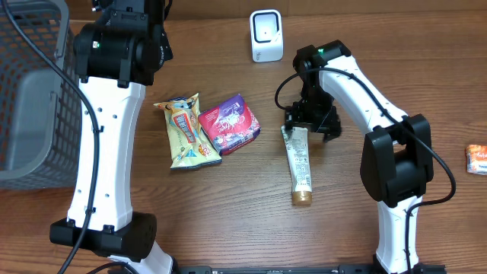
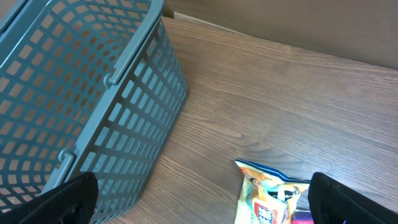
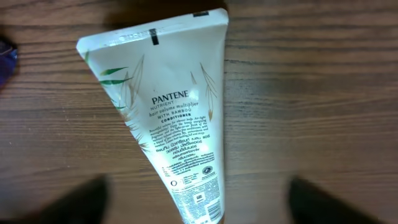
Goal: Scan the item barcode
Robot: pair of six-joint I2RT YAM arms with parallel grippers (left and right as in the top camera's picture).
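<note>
A white Pantene tube (image 1: 299, 161) with a gold cap lies flat on the wooden table, cap toward the front edge. In the right wrist view the tube (image 3: 177, 124) shows its printed side, with a small barcode (image 3: 213, 210) near the bottom. My right gripper (image 1: 312, 125) hovers over the tube's flat crimped end, open (image 3: 202, 202), its blurred fingers (image 3: 81, 199) wide on either side and not touching it. The white scanner (image 1: 266, 36) stands at the back centre. My left gripper (image 2: 199, 202) is open and empty near the basket.
A grey mesh basket (image 1: 30, 91) (image 2: 81, 93) fills the far left. A yellow snack bag (image 1: 185, 131) (image 2: 270, 193) and a purple-red pack (image 1: 229, 124) lie left of the tube. An orange packet (image 1: 477, 159) sits at the right edge.
</note>
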